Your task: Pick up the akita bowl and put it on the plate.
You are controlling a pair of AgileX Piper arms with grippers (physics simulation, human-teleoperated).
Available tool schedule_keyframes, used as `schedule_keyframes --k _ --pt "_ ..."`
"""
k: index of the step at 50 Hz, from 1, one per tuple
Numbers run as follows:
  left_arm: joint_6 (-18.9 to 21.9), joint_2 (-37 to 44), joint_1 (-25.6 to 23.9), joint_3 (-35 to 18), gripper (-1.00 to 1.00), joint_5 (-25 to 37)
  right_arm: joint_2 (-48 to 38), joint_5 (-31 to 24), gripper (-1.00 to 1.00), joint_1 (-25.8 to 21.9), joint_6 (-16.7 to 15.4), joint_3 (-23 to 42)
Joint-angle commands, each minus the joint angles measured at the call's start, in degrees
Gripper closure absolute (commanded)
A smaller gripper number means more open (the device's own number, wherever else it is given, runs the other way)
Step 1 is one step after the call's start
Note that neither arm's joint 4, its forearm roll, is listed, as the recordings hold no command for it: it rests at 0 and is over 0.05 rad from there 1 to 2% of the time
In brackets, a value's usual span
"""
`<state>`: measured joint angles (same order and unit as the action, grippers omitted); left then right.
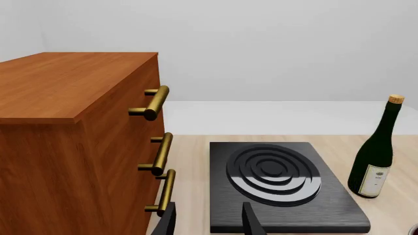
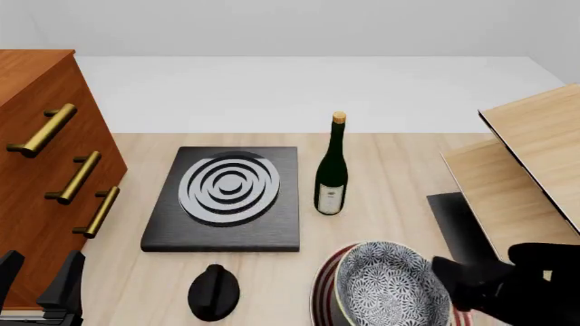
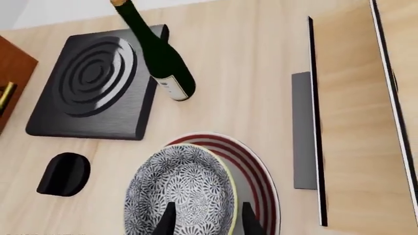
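The akita bowl (image 2: pixel 390 288) (image 3: pixel 179 193), blue-and-white patterned inside, is over the white plate with red rings (image 2: pixel 322 288) (image 3: pixel 258 171) near the table's front edge. Whether it rests on the plate or hangs just above it I cannot tell. My right gripper (image 2: pixel 450 273) (image 3: pixel 209 223) is at the bowl's right rim. Its fingers stand wide apart, one over the bowl's inside and one outside the rim, gripping nothing. My left gripper (image 2: pixel 37 278) (image 1: pixel 209 223) is open and empty at the front left, beside the wooden dresser (image 2: pixel 37 170).
A black slab with grey rings (image 2: pixel 225 197) lies mid-table, with a dark green wine bottle (image 2: pixel 332 173) standing to its right. In front of the slab sits a black knob-like object (image 2: pixel 214 292). Slanted wooden panels (image 2: pixel 526 163) and a dark grey strip (image 2: pixel 453 217) fill the right side.
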<state>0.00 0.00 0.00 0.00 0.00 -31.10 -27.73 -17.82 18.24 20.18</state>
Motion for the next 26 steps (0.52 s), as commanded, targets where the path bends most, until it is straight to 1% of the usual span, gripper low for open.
schedule_keyframes --k 1,2,5,6,15,26 --pt "0.0 0.0 0.0 0.0 -1.0 0.0 1.5 -5.3 -1.0 0.5 -4.8 6.1" --pt "0.0 0.0 0.0 0.0 -1.0 0.0 1.5 -5.2 -1.0 1.3 -5.5 6.7" --pt "0.0 0.0 0.0 0.0 -1.0 0.0 2.1 -6.3 -1.0 0.9 -5.9 7.6" --pt "0.0 0.0 0.0 0.0 -1.0 0.0 2.3 -6.6 -1.0 1.2 -6.8 8.1" --pt "0.0 0.0 0.0 0.0 -1.0 0.0 4.7 -8.1 -1.0 0.2 -6.4 8.3" --pt "0.0 0.0 0.0 0.0 -1.0 0.0 7.8 -11.4 -1.0 0.8 -7.7 9.2"
